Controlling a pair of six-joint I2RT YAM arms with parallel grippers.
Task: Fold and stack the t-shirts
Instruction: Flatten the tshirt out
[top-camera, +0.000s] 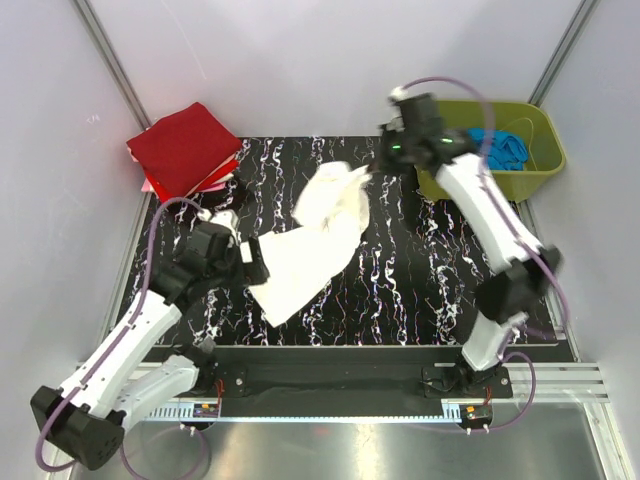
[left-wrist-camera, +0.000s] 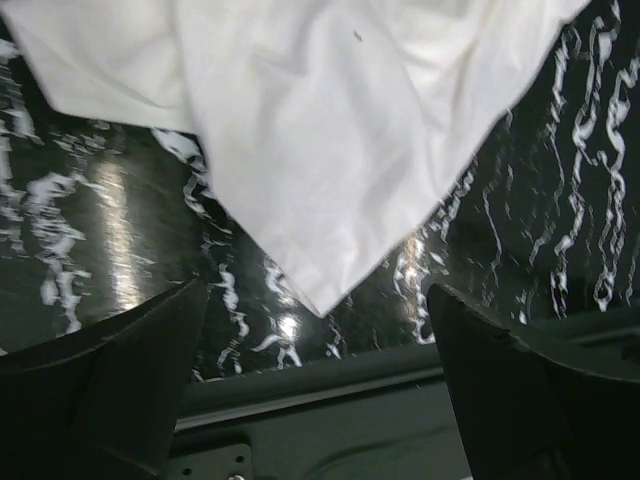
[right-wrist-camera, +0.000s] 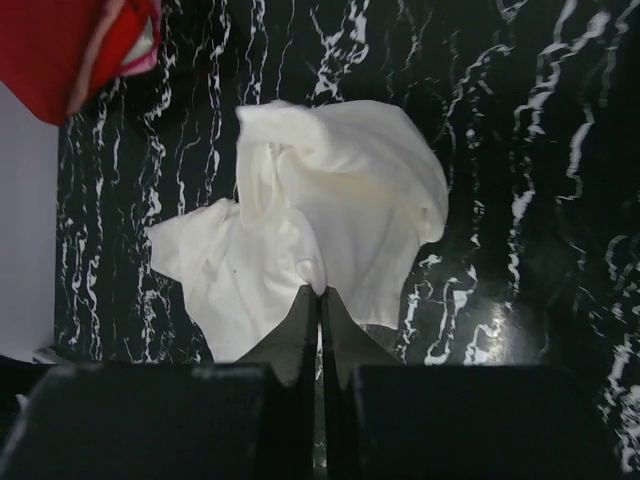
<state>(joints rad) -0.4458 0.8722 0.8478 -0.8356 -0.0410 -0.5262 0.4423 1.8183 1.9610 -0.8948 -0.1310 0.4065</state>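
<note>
A crumpled white t-shirt (top-camera: 315, 235) lies on the black marbled table (top-camera: 420, 270), its far end lifted. My right gripper (top-camera: 378, 165) is shut on a fold of it; the right wrist view shows the closed fingertips (right-wrist-camera: 320, 300) pinching the white cloth (right-wrist-camera: 330, 200). My left gripper (top-camera: 255, 262) is open at the shirt's near-left edge; in the left wrist view its fingers (left-wrist-camera: 130, 370) stand wide apart, empty, with the shirt's corner (left-wrist-camera: 322, 300) just beyond them. A folded red t-shirt (top-camera: 183, 148) lies on a pink one (top-camera: 150, 185) at the far left.
An olive-green bin (top-camera: 535, 178) at the far right holds blue cloth (top-camera: 497, 150). White walls close in on both sides and the back. The red stack also shows in the right wrist view (right-wrist-camera: 70, 45).
</note>
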